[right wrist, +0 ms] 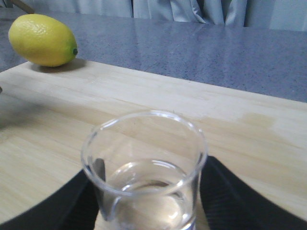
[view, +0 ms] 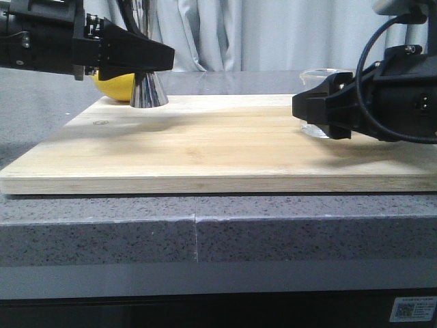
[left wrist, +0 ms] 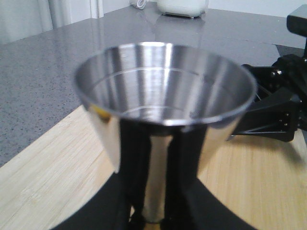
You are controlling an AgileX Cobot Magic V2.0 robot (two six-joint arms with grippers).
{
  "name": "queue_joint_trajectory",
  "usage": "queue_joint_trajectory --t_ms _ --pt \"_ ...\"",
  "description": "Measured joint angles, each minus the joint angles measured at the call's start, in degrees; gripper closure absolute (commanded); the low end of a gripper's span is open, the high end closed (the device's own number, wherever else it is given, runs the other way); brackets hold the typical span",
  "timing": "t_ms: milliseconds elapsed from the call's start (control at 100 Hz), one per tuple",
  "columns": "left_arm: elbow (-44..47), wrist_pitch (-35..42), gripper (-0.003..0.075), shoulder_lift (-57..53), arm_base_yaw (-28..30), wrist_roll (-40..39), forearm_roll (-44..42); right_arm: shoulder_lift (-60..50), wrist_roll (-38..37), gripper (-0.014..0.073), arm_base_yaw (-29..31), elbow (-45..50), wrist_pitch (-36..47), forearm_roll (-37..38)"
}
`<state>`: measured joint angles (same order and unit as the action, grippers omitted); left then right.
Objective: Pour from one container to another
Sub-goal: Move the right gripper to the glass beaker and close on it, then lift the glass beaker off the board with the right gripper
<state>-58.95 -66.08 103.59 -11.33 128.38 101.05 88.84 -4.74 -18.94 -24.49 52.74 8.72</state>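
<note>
Glass is the concern here: the small clear beaker (right wrist: 146, 172) is thin-walled, smooth and breakable, and it holds some clear liquid, so it wants a level, moderate squeeze on its straight sides below the lip. It stands on the right of the wooden board (view: 205, 143), between the fingers of the right gripper (view: 321, 113), which look closed against it, though contact is hard to confirm. The steel jigger (left wrist: 163, 91), rigid and slick, is held above the board's left part in front of the lemon (right wrist: 42, 40), its narrow waist pinched by the left gripper (view: 147, 58).
</note>
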Motion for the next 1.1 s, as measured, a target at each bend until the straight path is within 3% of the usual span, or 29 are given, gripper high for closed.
queue_joint_trajectory --t_ms 530,800,1100 --pt "0.0 0.0 0.0739 0.0 0.0 0.0 0.0 0.0 0.0 0.0232 -0.2 0.0 -0.1 0.2" --pt "0.0 0.0 0.0739 0.0 0.0 0.0 0.0 0.0 0.0 0.0363 -0.2 -0.1 -0.1 0.2" --pt "0.0 0.0 0.0739 0.0 0.0 0.0 0.0 0.0 0.0 0.0369 -0.2 -0.1 -0.1 0.2"
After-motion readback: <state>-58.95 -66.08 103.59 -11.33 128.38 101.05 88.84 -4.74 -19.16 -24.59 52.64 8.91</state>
